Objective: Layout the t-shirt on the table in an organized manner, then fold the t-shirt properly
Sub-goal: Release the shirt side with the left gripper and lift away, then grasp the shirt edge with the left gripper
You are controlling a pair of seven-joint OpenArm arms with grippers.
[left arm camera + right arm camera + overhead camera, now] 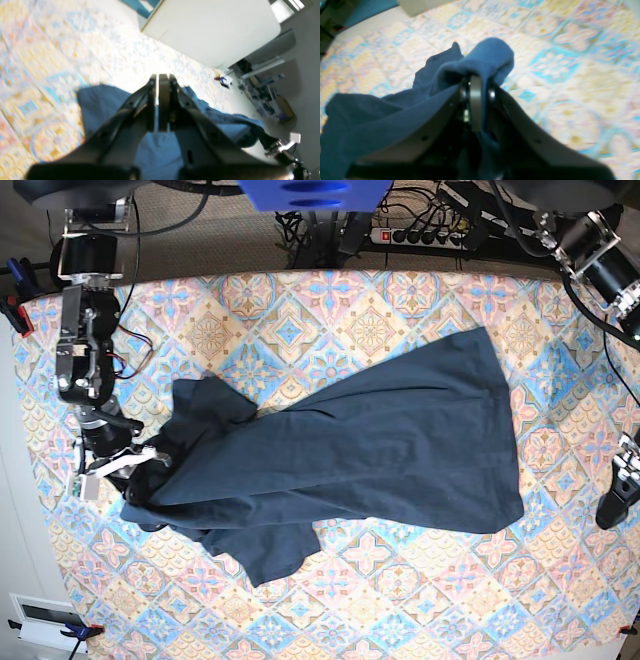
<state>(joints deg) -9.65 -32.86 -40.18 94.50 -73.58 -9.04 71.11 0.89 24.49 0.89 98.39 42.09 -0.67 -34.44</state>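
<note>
Right gripper (pixel 476 85) is clamped on a bunched fold of the plain dark navy-blue cotton t-shirt (pixel 380 445), and in the right wrist view the cloth wraps up over the black fingertips. From the base view that pinch sits at the crumpled end of the shirt on that view's left, where the fabric is gathered into a wrinkly heap. Left gripper (pixel 160 82) has its jaws pressed together with nothing visibly caught between them, hanging above a blue edge of the shirt in its own blurry wrist view. Rest of the shirt fans out flat across the middle of the wide table with the ornate diamond-tile cloth in light blue, pink, peach and cream (pixel 400 610), widest toward the base view's right.
</note>
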